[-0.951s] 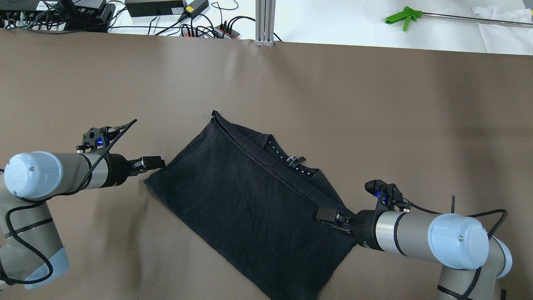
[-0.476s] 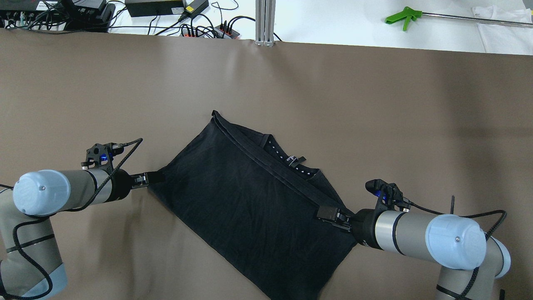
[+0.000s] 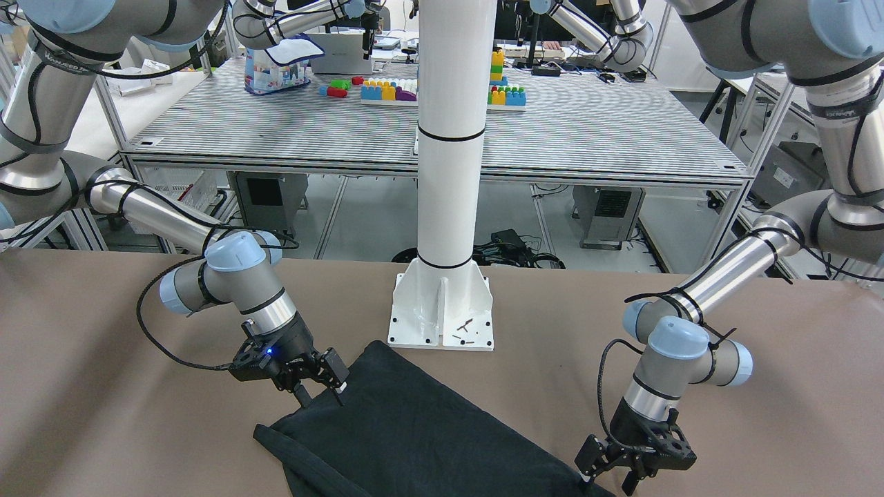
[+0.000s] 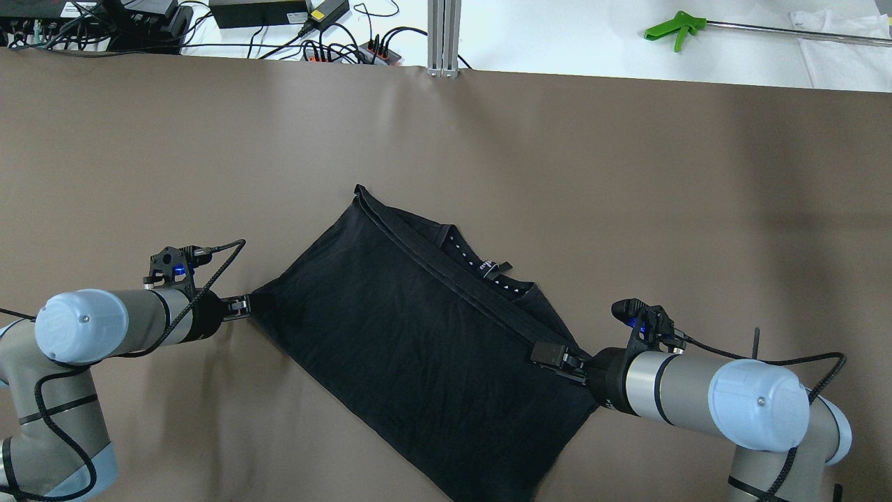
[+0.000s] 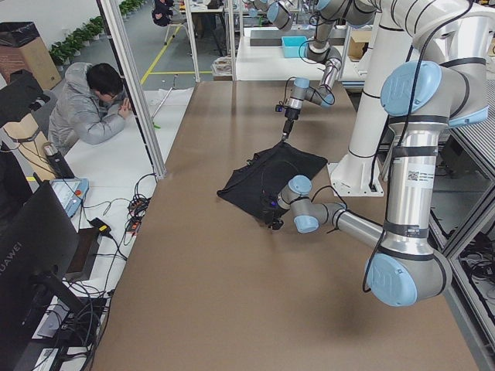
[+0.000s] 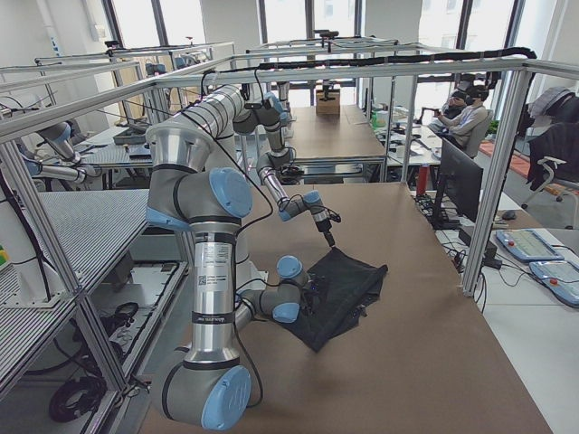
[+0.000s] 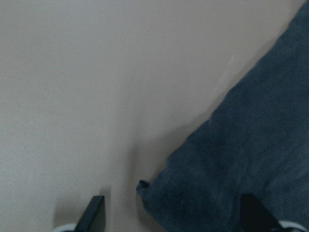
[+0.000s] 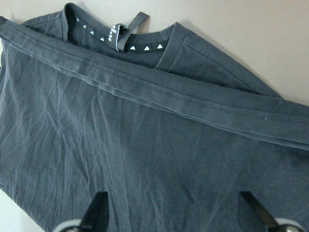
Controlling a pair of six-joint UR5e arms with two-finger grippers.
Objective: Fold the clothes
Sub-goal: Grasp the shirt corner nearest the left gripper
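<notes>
– Black garment [image 4: 418, 335] is lying flat and slantwise on the brown bench [image 4: 627, 174], out in front of the white pillar [image 3: 449, 138], with one of your arms at each end. Your left gripper [image 7: 171, 208] has its jaws wide, and only the tip of one corner sits between them. Your right gripper [image 8: 173, 205] is spread just as wide over the cloth at the opposite edge, with the folded-over hem band [image 8: 193, 96] and the collar [image 8: 120, 48] just ahead of it. Neither one is holding anything yet.

– Yep, same read. My worry for you is the left side. You're only bracketing a little nub of fabric, so a close there could let it slip out. Or you nip just the top layer and the fold falls open when you lift. The stuff looks thin and limp, so I'd expect it to sag and drag rather than follow you neatly.

– Right side has its own trap. The cloth is stacked in layers there, and a shallow pinch might grab some and leave the rest. Go too low on either arm and you might catch the bench cover along with the shirt.

– Also, stuff you can't settle from these views. The left wrist view is blurry, so I can't tell whether those tips touch the bench or hover. The overhead cuts off the corner nearest the robot, and the front view chops the garment's lower part. How many layers sit underneath is hidden, and in the side views both grippers are too small to judge.
</notes>
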